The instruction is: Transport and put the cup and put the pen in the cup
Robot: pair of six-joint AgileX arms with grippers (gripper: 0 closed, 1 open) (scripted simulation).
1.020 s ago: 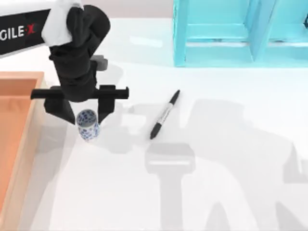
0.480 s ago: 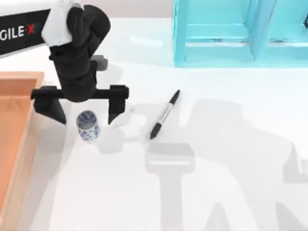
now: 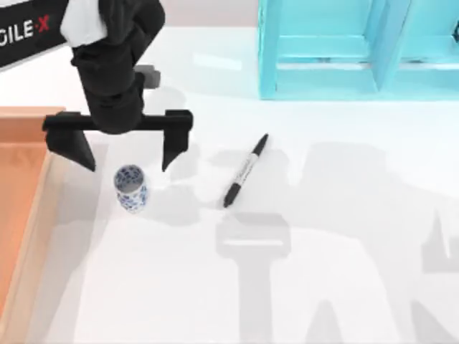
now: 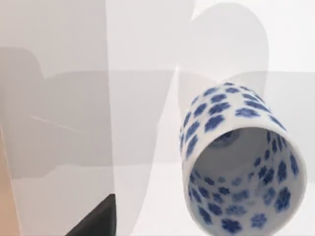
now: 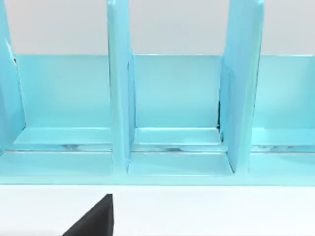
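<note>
The left arm (image 3: 107,64) is built from matte black, rounded segments, with a white sleeve-like section at 12 o'clock of them. A black panel with white letters "ILE" and a red "X" is seen at 10 o'clock. The left gripper (image 3: 123,150) has a flat black crossbar and two tapered black fingers (image 3: 174,143).

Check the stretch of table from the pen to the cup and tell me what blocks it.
Nothing visible does. Bare table lies between the pen and the upright cup. The left gripper hangs open just behind the cup, off that line.
</note>
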